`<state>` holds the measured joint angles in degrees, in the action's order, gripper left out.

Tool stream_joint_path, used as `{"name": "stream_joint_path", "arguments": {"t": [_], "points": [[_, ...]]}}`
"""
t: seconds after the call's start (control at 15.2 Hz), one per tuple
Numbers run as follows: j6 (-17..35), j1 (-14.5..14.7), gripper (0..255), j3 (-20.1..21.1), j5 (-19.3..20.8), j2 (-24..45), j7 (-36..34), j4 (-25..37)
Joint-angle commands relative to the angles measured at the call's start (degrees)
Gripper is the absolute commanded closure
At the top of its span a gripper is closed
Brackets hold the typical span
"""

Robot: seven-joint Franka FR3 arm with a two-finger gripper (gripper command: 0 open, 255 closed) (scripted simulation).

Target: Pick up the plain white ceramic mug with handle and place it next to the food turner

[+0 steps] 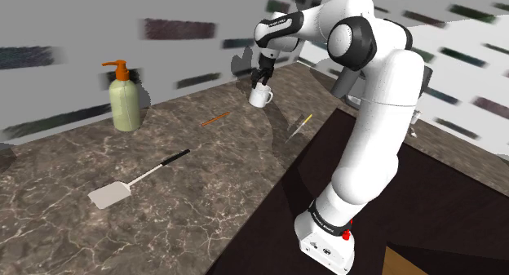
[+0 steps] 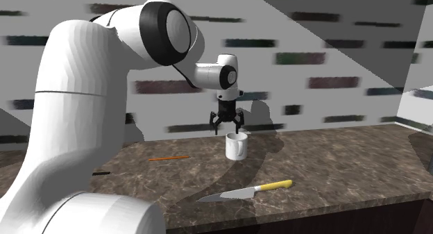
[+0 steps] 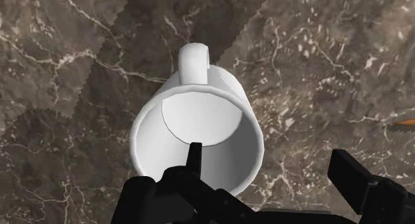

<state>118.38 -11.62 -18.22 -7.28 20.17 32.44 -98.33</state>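
Observation:
A plain white mug (image 1: 261,96) with a handle stands upright on the dark marble counter (image 1: 204,192), far along it toward the wall. My gripper (image 1: 262,82) hangs open just above the mug's rim. In the second exterior view the gripper (image 2: 227,128) sits right over the mug (image 2: 236,148). In the wrist view the mug (image 3: 199,110) is seen from above, with its handle pointing away from the gripper (image 3: 269,166). One finger is over the mug's opening and the other is outside its wall. The food turner (image 1: 122,188), a pale blade on a black handle, lies far off toward the shoulder view's left.
A green soap dispenser (image 1: 125,98) with an orange pump stands by the wall. An orange pencil (image 1: 216,117) lies between the mug and the dispenser. A yellow-handled knife (image 2: 246,191) rests near the counter's edge. Bare counter surrounds the turner.

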Motion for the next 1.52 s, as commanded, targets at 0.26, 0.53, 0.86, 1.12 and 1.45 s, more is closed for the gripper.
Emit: {"name": "stream_joint_path", "arguments": {"t": [0.26, 0.53, 0.86, 1.12, 1.45], "points": [[3.5, -0.3, 0, 0.4, -1.0, 2.7, 0.6, -0.8], [4.5, -0.4, 0, 0.5, -1.2, 3.3, 0.7, -1.3], [4.4, -0.4, 0, 0.5, -1.2, 3.2, 0.7, -1.3], [4.4, -0.4, 255, 0.5, -1.2, 3.2, 0.7, -1.3], [4.4, -0.4, 255, 0.5, -1.2, 3.2, 0.7, -1.3]]}}
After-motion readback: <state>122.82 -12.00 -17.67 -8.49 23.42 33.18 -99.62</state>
